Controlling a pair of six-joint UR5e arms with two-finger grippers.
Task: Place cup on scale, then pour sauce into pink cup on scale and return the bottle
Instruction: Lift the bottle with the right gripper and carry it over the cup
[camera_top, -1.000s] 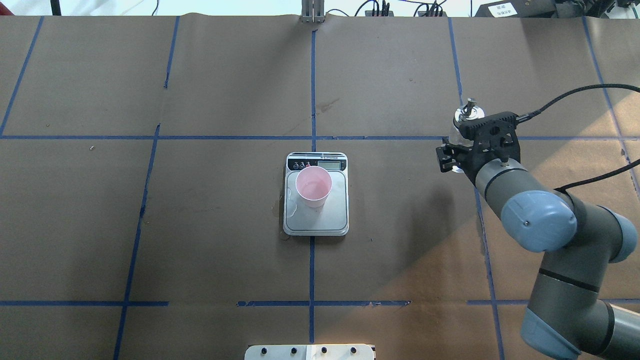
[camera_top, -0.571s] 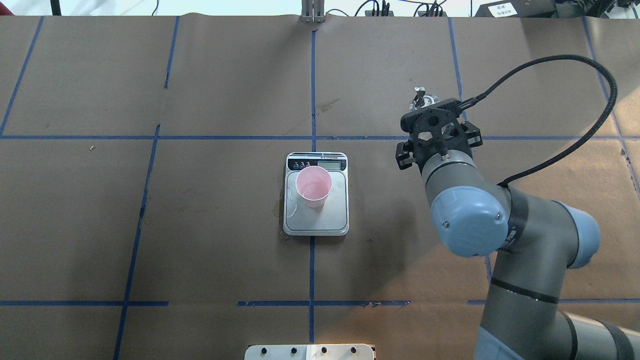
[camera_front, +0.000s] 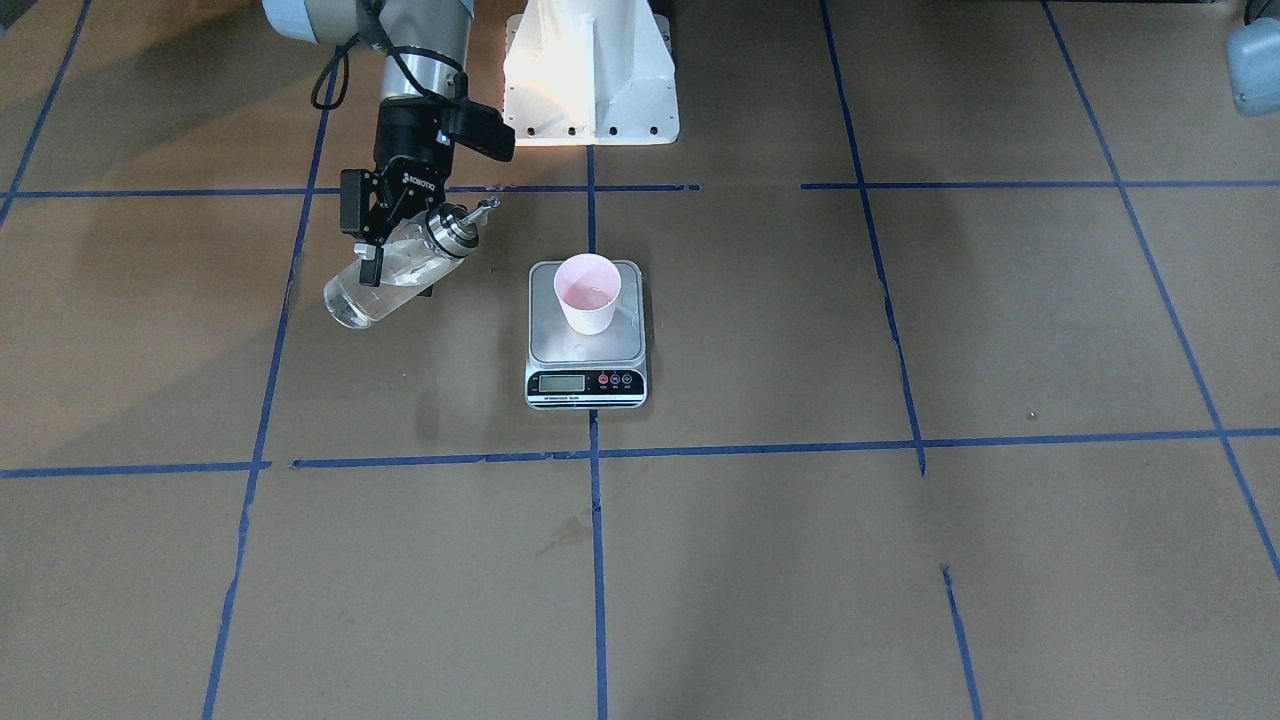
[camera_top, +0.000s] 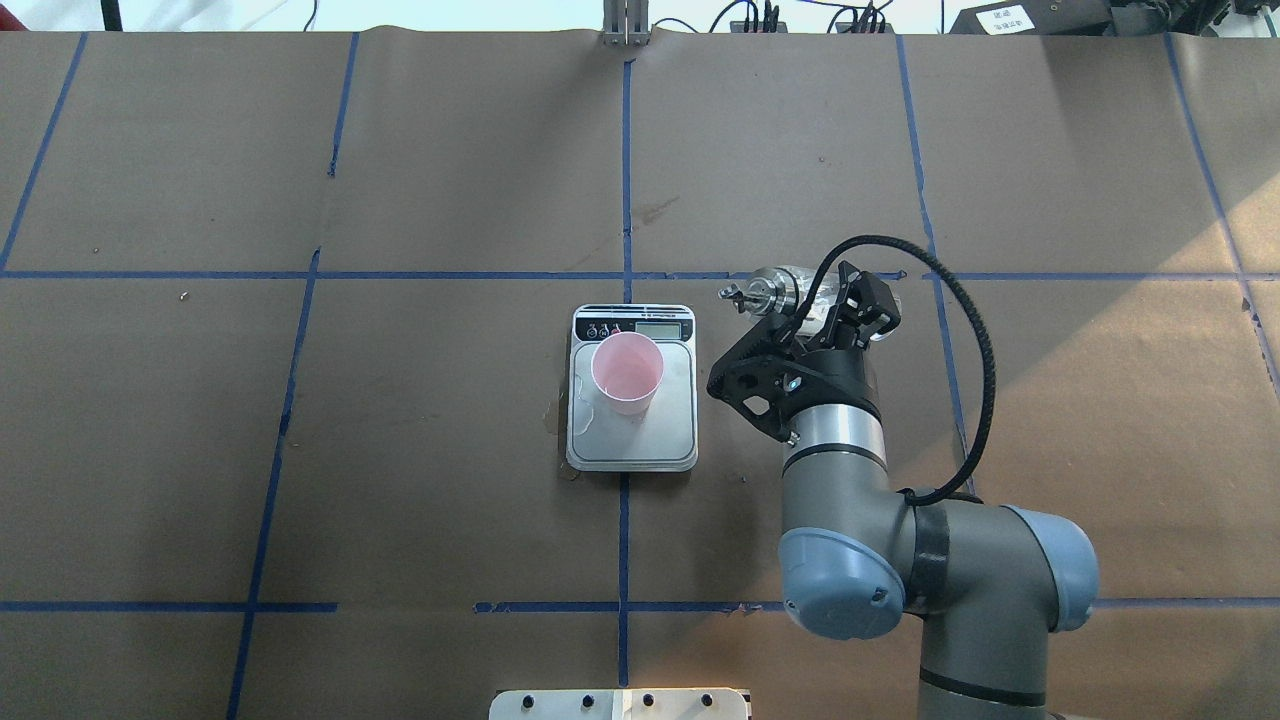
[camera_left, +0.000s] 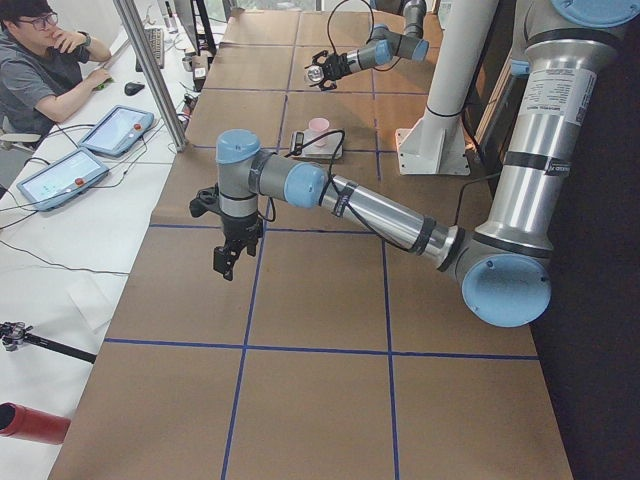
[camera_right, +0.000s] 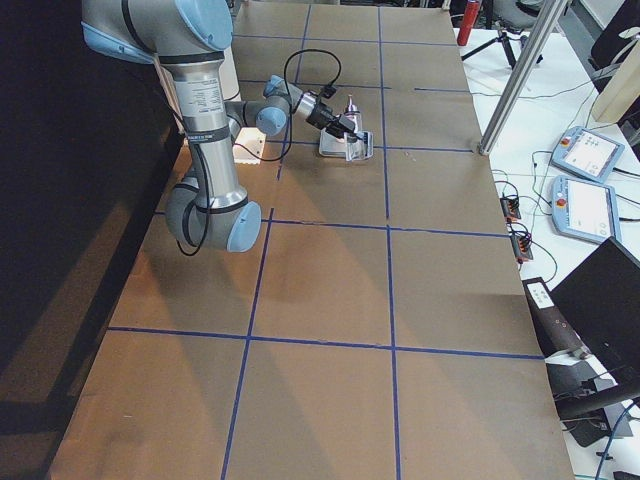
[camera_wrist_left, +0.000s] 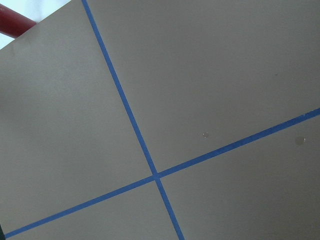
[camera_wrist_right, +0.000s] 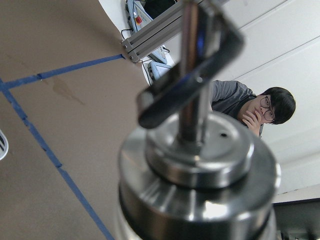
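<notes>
The pale pink cup (camera_top: 627, 372) stands upright on the steel plate of the scale (camera_top: 640, 440), also in the front view: cup (camera_front: 587, 293), scale (camera_front: 585, 345). My right gripper (camera_top: 832, 305) is shut on the clear glass bottle (camera_top: 795, 288) and holds it in the air to the right of the scale, apart from the cup. The bottle (camera_front: 375, 285) is tilted, its silver cap and spout (camera_front: 458, 225) pointing toward the cup. The right wrist view shows the cap (camera_wrist_right: 197, 165) close up. My left gripper (camera_left: 228, 262) hangs far off over bare table; it is open.
The white robot base (camera_front: 590, 75) stands on the near side of the scale. Blue tape lines (camera_top: 625, 180) cross the brown paper. An operator (camera_left: 40, 60) sits with tablets (camera_left: 115, 128) at the far table edge.
My right arm has swung left toward the scale with the bottle. The bottle has gone from upright to tilted, spout toward the cup. Cup and scale have not moved.
</notes>
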